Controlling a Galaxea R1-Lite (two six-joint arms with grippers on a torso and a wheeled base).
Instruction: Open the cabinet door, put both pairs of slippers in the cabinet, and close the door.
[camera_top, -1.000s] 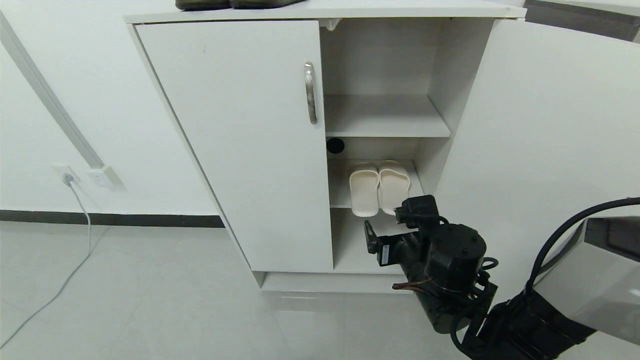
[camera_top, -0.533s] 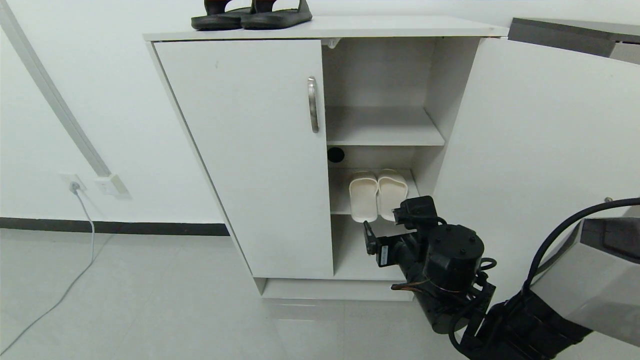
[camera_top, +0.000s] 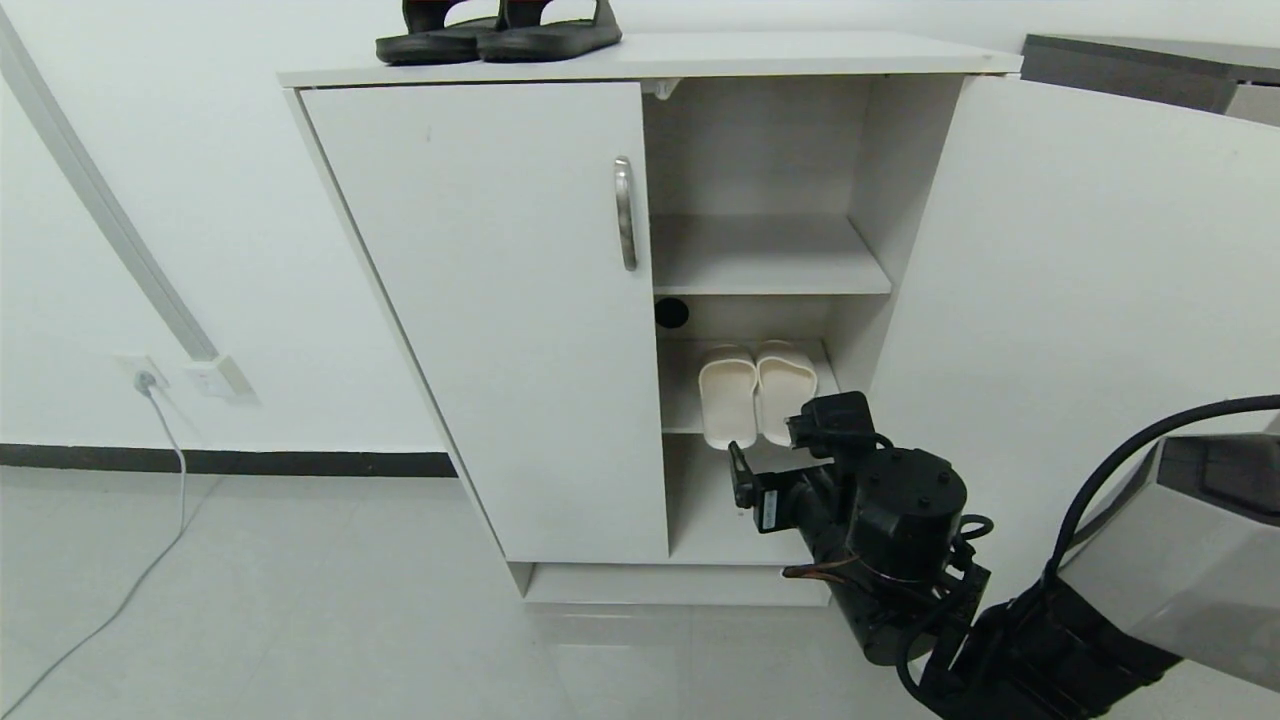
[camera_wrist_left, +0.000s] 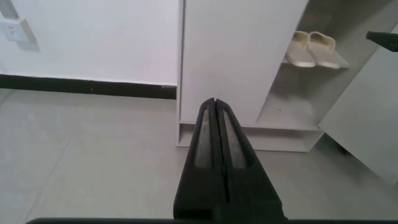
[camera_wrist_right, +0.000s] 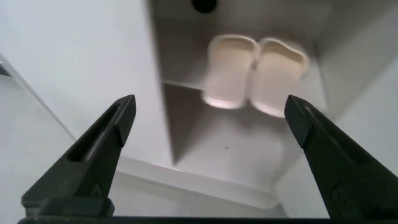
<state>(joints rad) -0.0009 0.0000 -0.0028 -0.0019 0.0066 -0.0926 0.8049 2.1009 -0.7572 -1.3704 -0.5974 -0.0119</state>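
I've got the cabinet (camera_top: 800, 45) with its right door (camera_top: 1080, 300) swung wide for loading. The white slippers (camera_top: 757, 392) are shelved, and the black slippers (camera_top: 500, 30) wait on top. Right gripper (camera_wrist_right: 210, 106) faces the shelf, jaws released. Left gripper (camera_wrist_left: 214, 106) has its jaws clenched, empty.

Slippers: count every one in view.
4. Two cream foam slippers side by side on the white cabinet's lower shelf; two black slippers on its top. Others may hide behind the closed door.

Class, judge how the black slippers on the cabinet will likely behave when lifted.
The black slippers look like moulded rubber, so probably light and bendy. Flat soles on the cabinet top suggest no rolling. Two loose pieces: one may stay behind.
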